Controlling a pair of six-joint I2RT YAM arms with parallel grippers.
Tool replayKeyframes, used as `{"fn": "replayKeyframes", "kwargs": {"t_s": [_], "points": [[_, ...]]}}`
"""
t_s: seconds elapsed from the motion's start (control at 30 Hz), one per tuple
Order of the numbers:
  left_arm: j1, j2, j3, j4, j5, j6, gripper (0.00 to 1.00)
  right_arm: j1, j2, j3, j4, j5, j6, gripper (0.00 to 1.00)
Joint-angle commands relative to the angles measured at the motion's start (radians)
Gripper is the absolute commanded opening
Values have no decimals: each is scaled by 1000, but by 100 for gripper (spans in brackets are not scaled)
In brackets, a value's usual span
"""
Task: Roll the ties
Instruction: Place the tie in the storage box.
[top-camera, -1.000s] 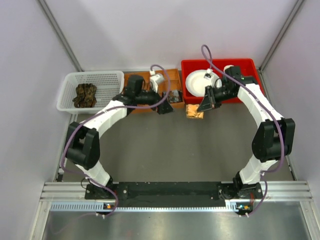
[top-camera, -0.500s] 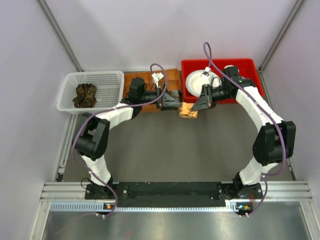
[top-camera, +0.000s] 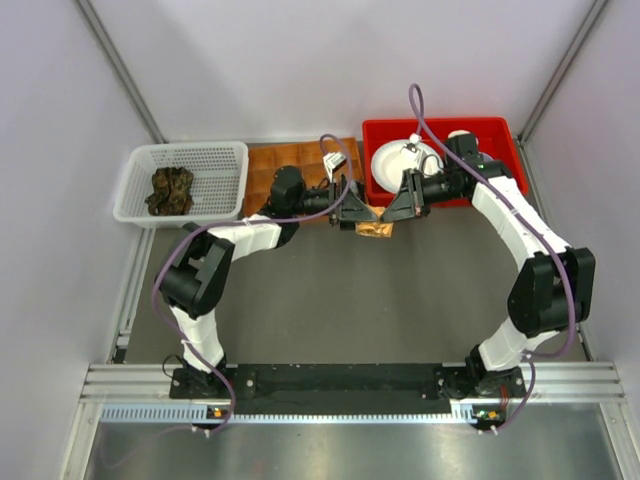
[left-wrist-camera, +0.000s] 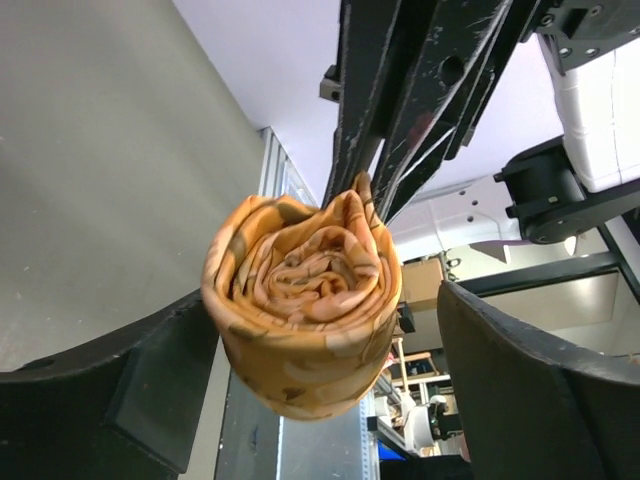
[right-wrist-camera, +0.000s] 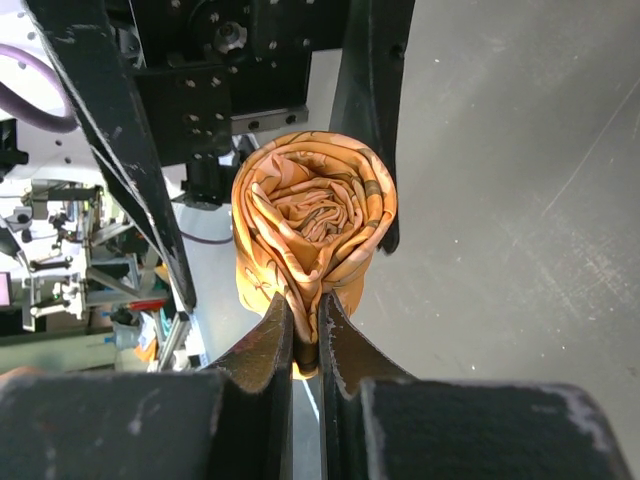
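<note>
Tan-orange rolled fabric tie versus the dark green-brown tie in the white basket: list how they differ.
Colour: the tan-orange fabric tie is bright; the dark green-brown fabric tie is dull. Shape: the orange one is wound into a tight spiral; the dark one lies bunched. Place: the right gripper pinches the orange one; the dark one lies ungripped in the white perforated plastic basket. Both are patterned fabric.

Tabletop (top-camera: 340, 300) lies open nearside; tray (top-camera: 283, 163), red bin (top-camera: 500, 126) and rolled tie (top-camera: 375, 229) block beyond.

The right gripper (right-wrist-camera: 305, 325) pinches the rolled orange tie (right-wrist-camera: 312, 225) at its edge; 2 black fingers (right-wrist-camera: 372, 120) flank the roll.
</note>
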Motion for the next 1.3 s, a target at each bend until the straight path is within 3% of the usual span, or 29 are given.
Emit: {"fn": "replayKeyframes", "kwargs": {"t_s": [0.0, 0.33, 0.57, 0.6, 0.7, 0.87, 1.13, 1.23, 1.27], "points": [[-19, 16, 14, 133, -2, -40, 78, 14, -66, -7, 39, -39, 12, 0], [-23, 22, 13, 169, -3, -68, 48, 20, -85, -29, 51, -22, 20, 0], [-22, 19, 13, 195, 9, -77, 12, 30, -86, -20, 36, 20, -3, 0], [-20, 18, 14, 193, 11, -76, 2, 30, -83, -18, 34, 23, -5, 0], [-17, 12, 10, 192, 9, -71, 0, 30, -79, -3, 22, 41, -11, 1], [-2, -4, 0, 144, 6, -39, 0, 30, -77, 16, -2, 75, -34, 23], [32, -30, -12, 66, 14, 22, 0, 30, -74, 28, -19, 101, -45, 43], [52, -37, -4, -13, 14, 82, 0, 30, -73, 37, -25, 115, -51, 58], [60, -41, 0, -49, 14, 105, 0, 30, -73, 45, -30, 126, -51, 68]]}}
